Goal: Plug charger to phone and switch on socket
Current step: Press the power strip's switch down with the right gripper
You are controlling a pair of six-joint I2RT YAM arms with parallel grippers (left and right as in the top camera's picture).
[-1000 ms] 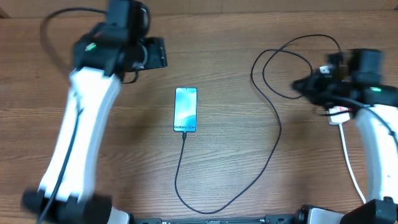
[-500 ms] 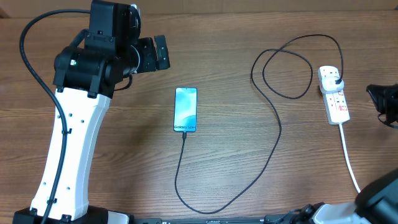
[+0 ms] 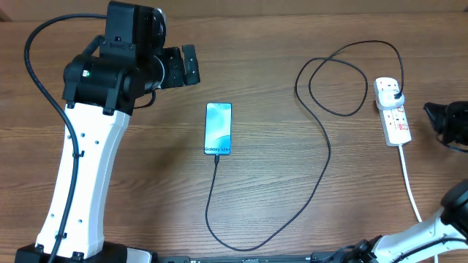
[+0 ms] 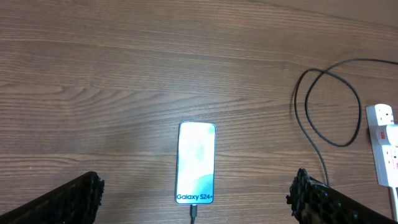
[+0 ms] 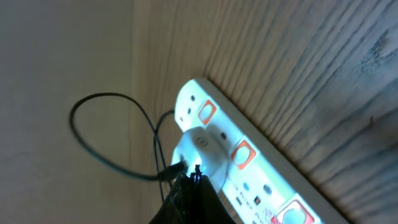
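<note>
While the phone (image 3: 219, 129) is lying screen-up and lit at the middle of the wooden table (image 3: 153, 190), the thin black charger (image 3: 327, 157) is entering its near end, curving right and looping up to the white socket (image 3: 396, 120), where its plug seems to be sitting in the middle outlet. The left gripper (image 3: 188, 64) is hovering beyond the phone, fingers (image 4: 74, 202) spread wide, touching nothing. The right gripper (image 3: 447, 124) is hanging just right of the socket, and I cannot tell whether its fingers are apart or together.
</note>
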